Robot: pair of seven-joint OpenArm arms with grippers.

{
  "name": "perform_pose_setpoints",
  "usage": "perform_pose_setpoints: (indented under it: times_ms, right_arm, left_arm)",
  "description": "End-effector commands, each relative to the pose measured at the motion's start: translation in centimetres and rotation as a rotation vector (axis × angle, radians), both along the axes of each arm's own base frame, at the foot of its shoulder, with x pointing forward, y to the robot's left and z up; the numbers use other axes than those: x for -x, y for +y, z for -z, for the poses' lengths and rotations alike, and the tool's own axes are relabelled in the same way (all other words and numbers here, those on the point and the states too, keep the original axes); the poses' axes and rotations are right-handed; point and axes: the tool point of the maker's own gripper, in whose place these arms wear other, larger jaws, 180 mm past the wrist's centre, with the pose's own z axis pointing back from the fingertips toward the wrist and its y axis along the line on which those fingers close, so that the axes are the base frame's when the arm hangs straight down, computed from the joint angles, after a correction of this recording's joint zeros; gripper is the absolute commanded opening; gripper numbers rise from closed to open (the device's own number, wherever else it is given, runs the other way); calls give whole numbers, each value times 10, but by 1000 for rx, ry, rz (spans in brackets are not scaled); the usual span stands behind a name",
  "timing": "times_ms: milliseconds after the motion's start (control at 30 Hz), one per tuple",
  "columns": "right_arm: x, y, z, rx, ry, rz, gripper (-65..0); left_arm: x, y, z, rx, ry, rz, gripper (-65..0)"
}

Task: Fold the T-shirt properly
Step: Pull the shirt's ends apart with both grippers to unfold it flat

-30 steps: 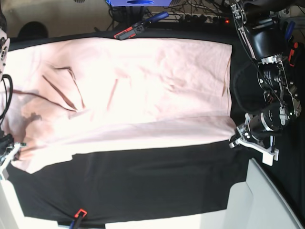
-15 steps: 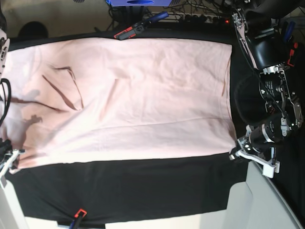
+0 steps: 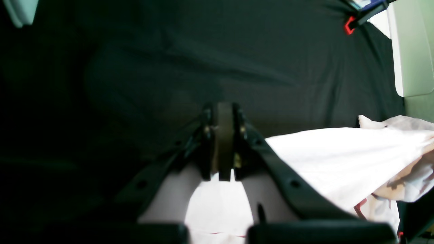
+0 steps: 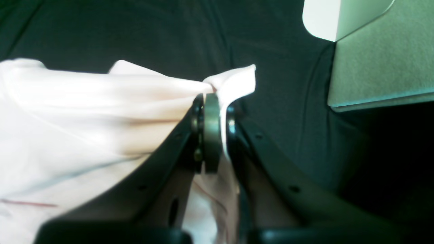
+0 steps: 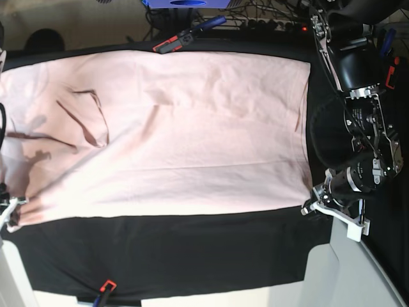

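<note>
1. At the base view's left edge, the right gripper point(image 5: 9, 211) pinches a corner of the T-shirt point(image 5: 172, 128). That corner now sits lower and nearer the edge than a second ago, and the ragged flap seen there then is pulled flat.
2. Across the middle, the near hem has drawn into a nearly straight line. The shirt lies spread on the black table cloth point(image 5: 192, 256) except for its raised near edge, plain side up, so I judge the flattening step nearly done and the first fold next.
3. At the right, the left gripper point(image 5: 310, 206) has moved slightly toward the front with the shirt's other near corner.
4. The right wrist view shows cloth clamped between pressed-together fingers point(image 4: 212, 132), which the base view hides.
5. The left gripper point(image 3: 223, 142) is closed too; it probably nips the hem, though shadow obscures this.
</note>
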Motion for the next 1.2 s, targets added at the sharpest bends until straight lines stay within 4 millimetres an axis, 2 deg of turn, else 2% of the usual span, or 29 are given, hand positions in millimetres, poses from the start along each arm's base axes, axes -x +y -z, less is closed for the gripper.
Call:
perform_pose_setpoints:
  times_ms: [0,67,267,600,733,833,1067,1167]
  right_arm:
    - [-14,-19,-32,34,-80,19,-650]
    - [-13,-19,-31,41,-70,13,-650]
    - [-9,1,-11,131,22,-114,-650]
    - [-22,8,-25,126,-35,-134,-650]
    - [-21,25,-13,159,7,-204,-650]
    - [-20,29,-9,164,17,-220,-650]
    - [-25,35,-15,153,-29,-239,-650]
    - [-25,35,-16,152,-32,-240,-650]
  left_arm:
    - [-10,4,-21,-8,-65,-4,-650]
    - [-10,4,-21,-8,-63,-3,-650]
    - [-10,4,-22,-10,-67,-2,-650]
    - [-3,5,-13,-11,-46,-4,-650]
    - [-3,5,-13,-11,-46,-4,-650]
    - [-3,5,-13,-12,-46,-3,-650]
    - [-4,2,-31,-33,-94,8,-650]
    - [-4,2,-31,-32,-93,9,-650]
